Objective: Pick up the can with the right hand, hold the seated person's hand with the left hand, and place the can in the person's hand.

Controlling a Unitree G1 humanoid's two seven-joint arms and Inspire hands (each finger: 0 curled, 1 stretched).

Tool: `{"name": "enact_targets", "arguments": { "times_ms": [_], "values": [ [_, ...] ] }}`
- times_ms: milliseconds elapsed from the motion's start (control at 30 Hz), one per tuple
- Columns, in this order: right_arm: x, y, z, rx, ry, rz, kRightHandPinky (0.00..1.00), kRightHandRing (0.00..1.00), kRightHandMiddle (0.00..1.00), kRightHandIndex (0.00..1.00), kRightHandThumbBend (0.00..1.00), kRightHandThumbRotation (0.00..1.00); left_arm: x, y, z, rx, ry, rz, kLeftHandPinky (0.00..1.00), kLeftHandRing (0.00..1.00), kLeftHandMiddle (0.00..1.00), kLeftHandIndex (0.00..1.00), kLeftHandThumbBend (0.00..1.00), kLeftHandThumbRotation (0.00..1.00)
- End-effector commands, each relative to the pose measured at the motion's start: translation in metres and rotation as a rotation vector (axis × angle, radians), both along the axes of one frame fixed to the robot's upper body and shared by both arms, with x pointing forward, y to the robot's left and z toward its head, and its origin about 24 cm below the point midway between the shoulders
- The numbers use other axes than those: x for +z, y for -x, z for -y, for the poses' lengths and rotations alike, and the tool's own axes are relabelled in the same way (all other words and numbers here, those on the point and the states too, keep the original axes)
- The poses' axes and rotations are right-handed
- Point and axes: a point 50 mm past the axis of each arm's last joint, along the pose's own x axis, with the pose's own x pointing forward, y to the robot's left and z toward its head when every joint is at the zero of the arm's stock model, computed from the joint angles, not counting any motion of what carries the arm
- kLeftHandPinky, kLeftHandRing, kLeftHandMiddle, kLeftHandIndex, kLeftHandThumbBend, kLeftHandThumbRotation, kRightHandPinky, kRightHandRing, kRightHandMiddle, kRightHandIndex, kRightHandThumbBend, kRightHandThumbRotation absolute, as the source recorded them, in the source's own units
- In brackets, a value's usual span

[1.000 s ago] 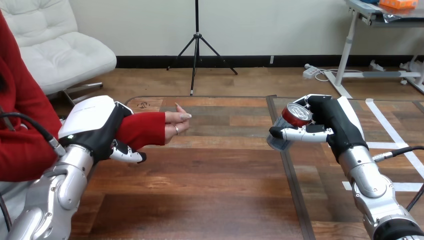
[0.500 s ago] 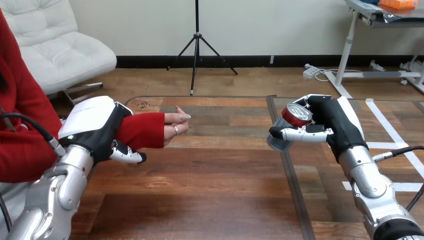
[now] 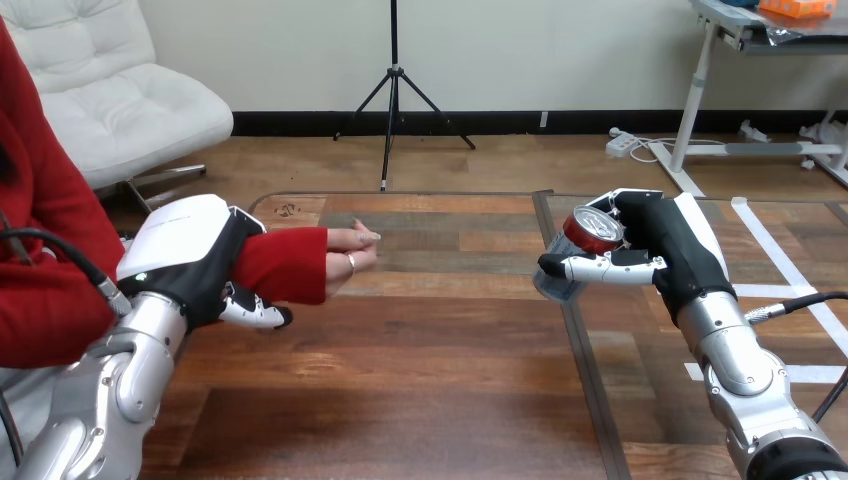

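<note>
Brown wooden plank table (image 3: 420, 390) in foreground | left hand (image 3: 185, 262) at left, thumb and fingers curled round person's red-sleeved wrist | person's hand (image 3: 350, 250) reaching right over table, fingers loosely together | right hand (image 3: 665, 242) raised at right, clasped round tilted red-topped silver metal can (image 3: 588, 235), well apart from person's hand.

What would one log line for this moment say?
left hand: curled round person's wrist | right hand: holding tilted can | can apart from person's hand | handover not yet done
</note>
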Motion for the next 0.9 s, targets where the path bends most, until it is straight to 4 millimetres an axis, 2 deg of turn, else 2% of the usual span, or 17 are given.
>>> {"name": "enact_targets", "arguments": {
  "times_ms": [0,867],
  "values": [
    [0.0525,-0.0235,-0.0005,0.011,0.001,0.188,0.31,0.36,0.41,0.43,0.83,0.0,0.0237,-0.0075,0.0056,-0.022,0.016,0.097,0.22,0.29,0.36,0.36,0.68,0.0],
    [0.0529,-0.0236,0.0,0.01,0.005,0.188,0.31,0.36,0.41,0.44,0.83,0.0,0.0242,-0.0077,0.006,-0.027,0.019,0.093,0.19,0.25,0.33,0.35,0.66,0.0]
  ]
}}
